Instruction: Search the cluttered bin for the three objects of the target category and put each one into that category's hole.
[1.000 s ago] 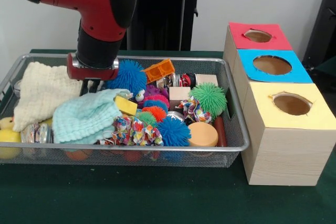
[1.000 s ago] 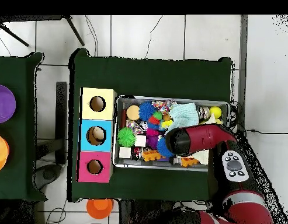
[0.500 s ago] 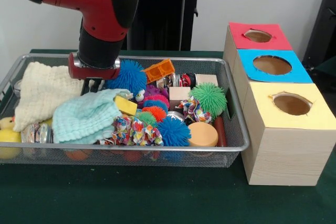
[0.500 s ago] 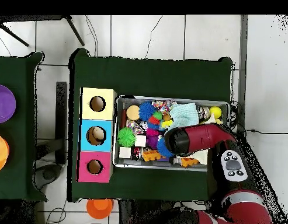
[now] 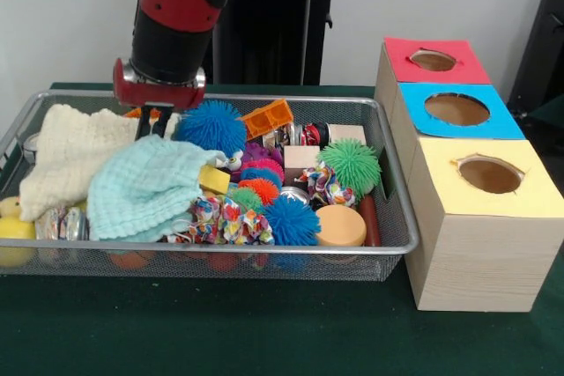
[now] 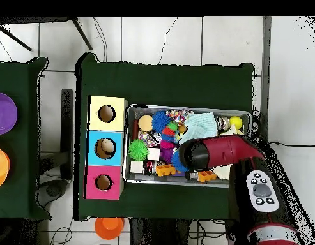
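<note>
Front view shows the claw (image 5: 155,121) inside the wire bin at the top of the teal cloth, beside a blue spiky ball (image 5: 210,127); its grip state is unclear.

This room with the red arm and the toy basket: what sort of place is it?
Most likely a robotics lab set up for a sorting test. A Sawyer arm hangs over a wire bin crammed with toys, beside wooden boxes with colour-coded holes, on a green-covered table.

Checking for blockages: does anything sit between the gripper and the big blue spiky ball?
Nothing visible does. In the front view the gripper hangs just left of the blue ball, over the edge of the cream cloth, with no item between them.
</note>
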`<state>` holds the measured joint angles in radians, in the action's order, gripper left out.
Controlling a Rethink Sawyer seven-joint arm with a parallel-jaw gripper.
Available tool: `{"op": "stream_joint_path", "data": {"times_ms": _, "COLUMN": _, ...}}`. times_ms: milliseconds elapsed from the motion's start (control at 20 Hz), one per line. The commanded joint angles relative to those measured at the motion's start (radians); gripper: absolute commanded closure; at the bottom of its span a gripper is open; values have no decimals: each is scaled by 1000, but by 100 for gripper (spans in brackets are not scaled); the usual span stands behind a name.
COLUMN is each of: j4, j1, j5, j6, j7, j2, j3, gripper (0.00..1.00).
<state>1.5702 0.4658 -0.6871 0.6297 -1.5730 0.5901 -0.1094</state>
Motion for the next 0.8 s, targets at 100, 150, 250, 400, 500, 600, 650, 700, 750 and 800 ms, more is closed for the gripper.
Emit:
{"op": "stream_joint_path", "data": {"times_ms": 100, "j4": 148, "j1": -7, "j5": 80, "j6": 134, "j7": 143, "j2": 140, "j3": -126, "gripper": 100}}
{"op": "stream_joint_path", "data": {"times_ms": 150, "j4": 155, "j1": -9, "j5": 91, "j6": 138, "j7": 133, "j2": 146, "j3": -133, "gripper": 100}}
{"op": "stream_joint_path", "data": {"times_ms": 250, "j4": 183, "j1": -1, "j5": 119, "j6": 133, "j7": 120, "j2": 160, "j3": -155, "gripper": 100}}
{"op": "stream_joint_path", "data": {"times_ms": 400, "j4": 215, "j1": 8, "j5": 161, "j6": 129, "j7": 111, "j2": 176, "j3": -188, "gripper": 100}}
{"op": "stream_joint_path", "data": {"times_ms": 500, "j4": 223, "j1": 8, "j5": 183, "j6": 138, "j7": 104, "j2": 185, "j3": -197, "gripper": 100}}
{"op": "stream_joint_path", "data": {"times_ms": 600, "j4": 231, "j1": 10, "j5": 206, "j6": 147, "j7": 99, "j2": 196, "j3": -209, "gripper": 100}}
{"op": "stream_joint_path", "data": {"times_ms": 650, "j4": 237, "j1": 13, "j5": 222, "j6": 149, "j7": 97, "j2": 203, "j3": -218, "gripper": 100}}
{"op": "stream_joint_path", "data": {"times_ms": 700, "j4": 239, "j1": 14, "j5": 236, "j6": 149, "j7": 90, "j2": 209, "j3": -225, "gripper": 100}}
{"op": "stream_joint_path", "data": {"times_ms": 750, "j4": 245, "j1": 14, "j5": 252, "j6": 149, "j7": 85, "j2": 217, "j3": -235, "gripper": 100}}
{"op": "stream_joint_path", "data": {"times_ms": 800, "j4": 248, "j1": 16, "j5": 267, "j6": 144, "j7": 80, "j2": 222, "j3": -244, "gripper": 100}}
